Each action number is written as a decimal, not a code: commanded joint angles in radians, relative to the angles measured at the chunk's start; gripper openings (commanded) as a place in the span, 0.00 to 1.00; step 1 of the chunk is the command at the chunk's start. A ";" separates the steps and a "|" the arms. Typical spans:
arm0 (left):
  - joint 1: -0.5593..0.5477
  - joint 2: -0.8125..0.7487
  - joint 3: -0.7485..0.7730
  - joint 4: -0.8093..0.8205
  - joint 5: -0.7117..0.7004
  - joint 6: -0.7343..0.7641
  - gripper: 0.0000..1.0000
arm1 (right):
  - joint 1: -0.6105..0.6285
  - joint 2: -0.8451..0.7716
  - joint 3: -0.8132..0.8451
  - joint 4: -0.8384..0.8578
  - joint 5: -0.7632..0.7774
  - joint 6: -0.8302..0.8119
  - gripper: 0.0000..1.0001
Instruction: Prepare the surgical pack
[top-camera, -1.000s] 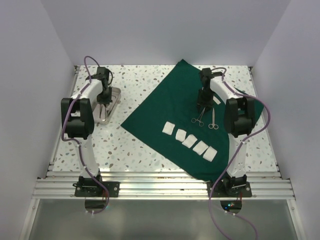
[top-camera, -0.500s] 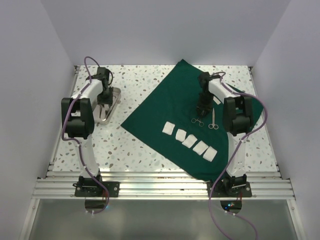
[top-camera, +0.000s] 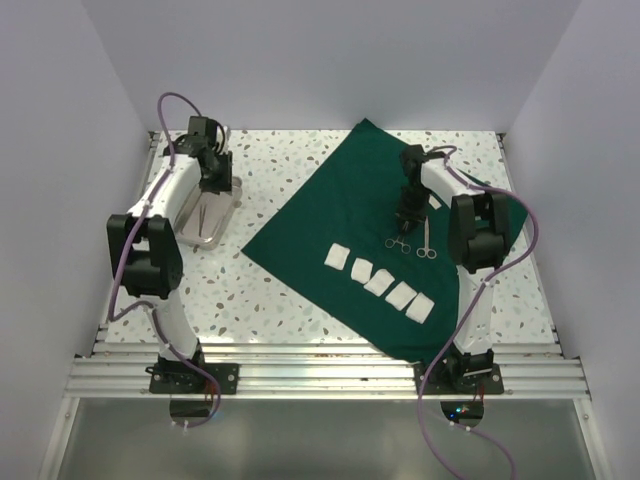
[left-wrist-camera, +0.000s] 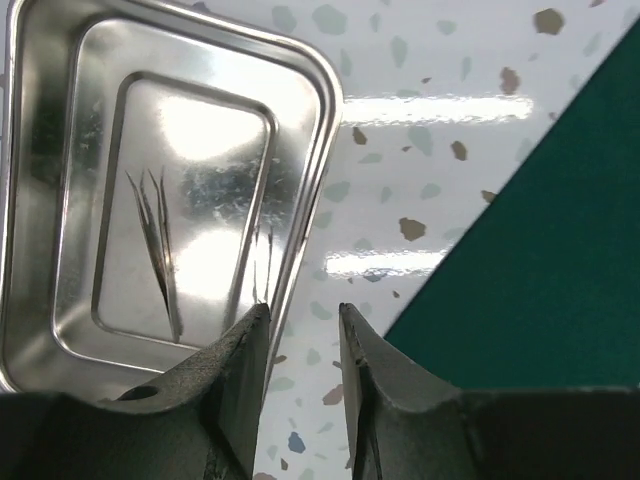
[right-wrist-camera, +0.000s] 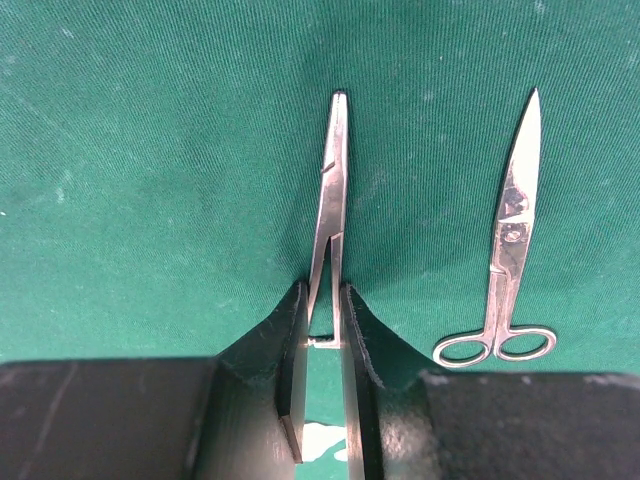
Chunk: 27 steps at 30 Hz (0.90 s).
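- The surgical pack (top-camera: 340, 215), a dark green drape, lies spread flat on the speckled table (top-camera: 270, 300), carrying gauze squares (top-camera: 378, 282), scissors (right-wrist-camera: 510, 250) and forceps (right-wrist-camera: 335, 180).
- Right gripper (right-wrist-camera: 323, 295): jaws narrow, pinching the forceps' shanks.
- Left gripper (left-wrist-camera: 303, 320): jaws slightly apart, empty, above the metal tray (left-wrist-camera: 325, 130).
- The drape looks light and limp, and is probably best pinched at a bare corner.

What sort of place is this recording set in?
Probably a lab robot cell staged as a surgical prep bench: plain white walls box in a speckled table, where a green drape carries gauze squares, forceps and scissors, beside a metal tray.
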 joint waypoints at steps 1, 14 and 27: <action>-0.018 -0.095 -0.016 0.041 0.079 -0.043 0.38 | 0.003 -0.044 -0.018 0.006 -0.009 0.021 0.02; -0.132 -0.221 -0.158 0.305 0.499 -0.232 0.53 | 0.001 -0.187 -0.058 0.004 -0.051 -0.024 0.00; -0.271 -0.189 -0.332 0.706 0.884 -0.459 0.58 | 0.102 -0.342 -0.088 0.162 -0.331 0.001 0.00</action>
